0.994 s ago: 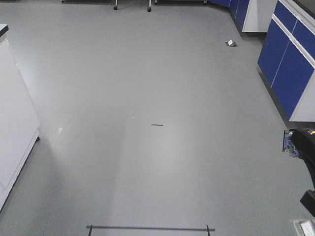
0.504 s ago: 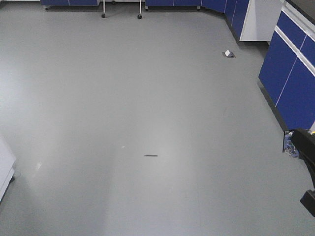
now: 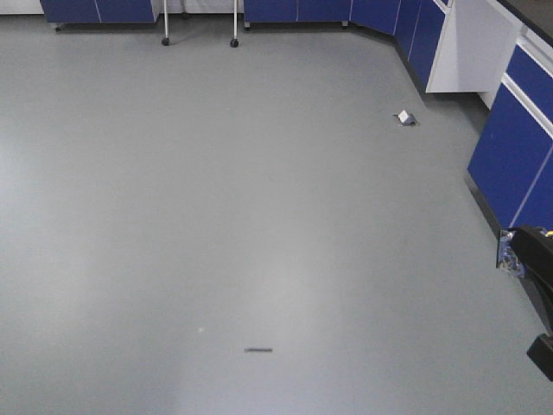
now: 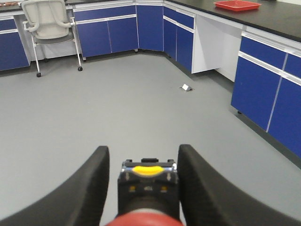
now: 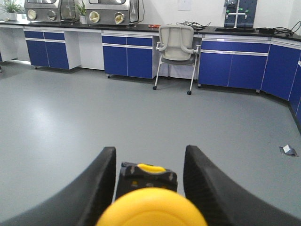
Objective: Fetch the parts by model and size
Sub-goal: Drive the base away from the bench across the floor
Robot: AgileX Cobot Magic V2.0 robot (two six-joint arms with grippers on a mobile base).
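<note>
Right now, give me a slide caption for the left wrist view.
Left end effector holding a red-capped switch above grey floor, blue cabinets and an office chair ahead.

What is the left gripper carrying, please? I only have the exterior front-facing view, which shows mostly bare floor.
Observer: The left gripper is closed on the red-capped switch.
Operator: And the right one, please?
Observer: The right gripper holds the yellow-capped switch.
Operator: Is anything on the counters?
Observer: In the left wrist view, a red tray sits on the black counter.
</note>
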